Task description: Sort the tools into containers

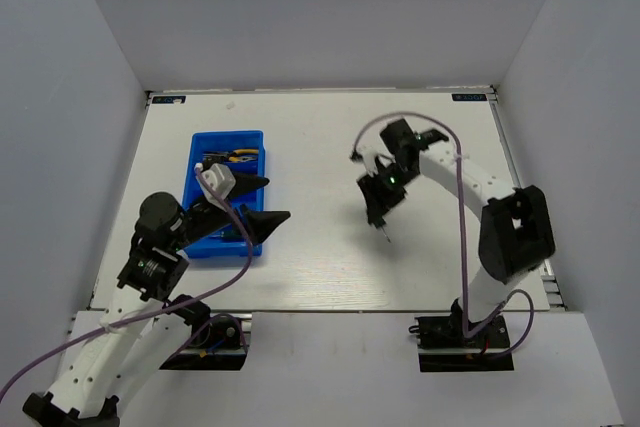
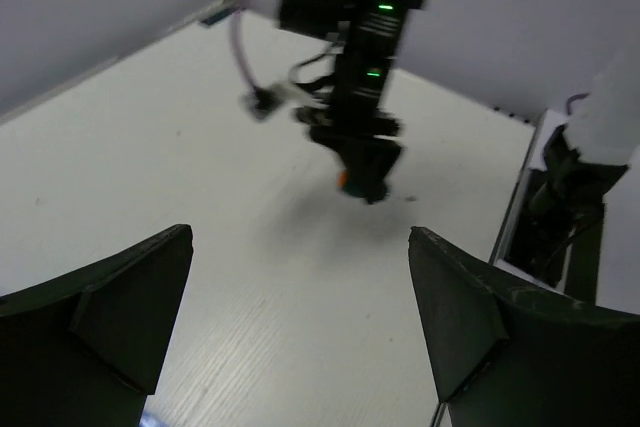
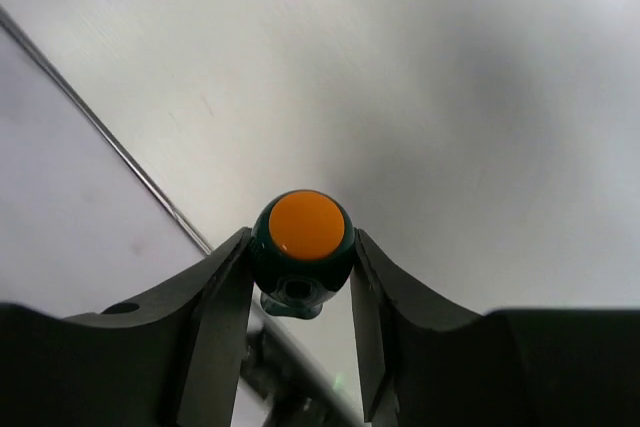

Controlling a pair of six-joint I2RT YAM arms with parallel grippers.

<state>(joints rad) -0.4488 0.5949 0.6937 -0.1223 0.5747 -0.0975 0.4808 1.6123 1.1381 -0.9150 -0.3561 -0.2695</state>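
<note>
Covering the near half of the blue tray (image 1: pixel 226 134) in the top view, the left arm (image 1: pixel 165 225) left only the far compartment plain, with yellow-handled pliers (image 1: pixel 236 156) in it, while the left gripper (image 1: pixel 277 197) gaped wide by the tray's right rim and the right gripper (image 1: pixel 381 209) hung over the table (image 1: pixel 320 127), well apart, a screwdriver (image 1: pixel 384 231) showing only its thin tip. From the left wrist, that tool was a blurred orange speck. From the right wrist it appeared end-on, a dark green handle with an orange cap pinched between both fingers, its shaft hidden.
</note>
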